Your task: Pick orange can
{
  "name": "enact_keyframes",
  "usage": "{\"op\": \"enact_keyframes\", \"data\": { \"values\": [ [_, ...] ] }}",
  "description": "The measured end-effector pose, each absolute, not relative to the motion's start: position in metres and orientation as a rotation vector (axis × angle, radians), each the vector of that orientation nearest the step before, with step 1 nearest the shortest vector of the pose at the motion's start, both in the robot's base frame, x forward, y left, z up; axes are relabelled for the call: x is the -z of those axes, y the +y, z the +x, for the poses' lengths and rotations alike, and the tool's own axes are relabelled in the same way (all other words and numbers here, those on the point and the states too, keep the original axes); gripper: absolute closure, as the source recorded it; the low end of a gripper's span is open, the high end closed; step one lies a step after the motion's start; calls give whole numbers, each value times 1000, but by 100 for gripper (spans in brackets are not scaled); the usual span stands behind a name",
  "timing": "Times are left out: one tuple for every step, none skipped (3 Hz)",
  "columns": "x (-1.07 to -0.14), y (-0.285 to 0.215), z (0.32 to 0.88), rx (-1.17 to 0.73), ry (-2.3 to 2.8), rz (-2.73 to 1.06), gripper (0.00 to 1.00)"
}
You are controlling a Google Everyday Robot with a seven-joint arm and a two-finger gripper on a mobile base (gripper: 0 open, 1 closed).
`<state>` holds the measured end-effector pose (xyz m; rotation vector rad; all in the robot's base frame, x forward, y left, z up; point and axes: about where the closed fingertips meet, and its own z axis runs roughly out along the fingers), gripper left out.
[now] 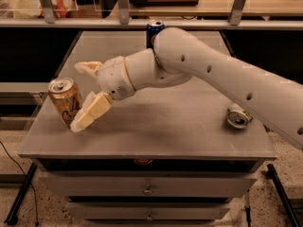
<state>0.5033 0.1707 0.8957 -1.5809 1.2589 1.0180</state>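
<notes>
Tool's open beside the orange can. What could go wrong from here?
The tool is open at the orange can, its near finger about level with the can's middle: it could tip or shove the can rather than bracket it. The can stands near a side edge of the table, so a push could send it off. The arm passes close in front of the blue can and might knock it.

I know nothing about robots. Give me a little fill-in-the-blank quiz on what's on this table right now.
The orange can stands ____ near the table's left edge.
The gripper, right beside the orange can, has its fingers ____.
The pale can on the right lies on its ____.
The far can behind the arm is ____ in colour.
Missing words: upright; open; side; blue.
</notes>
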Motion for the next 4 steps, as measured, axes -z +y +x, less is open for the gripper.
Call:
{"op": "enact_keyframes", "data": {
  "values": [
    [-887, 190, 499, -1098, 1229, -1603, 0],
    [-884, 200, 498, -1135, 1211, -1613, 0],
    [-882, 205, 498, -1155, 1200, -1618, 18],
    [-881, 206, 499, -1168, 1196, -1619, 41]
  ]
}}
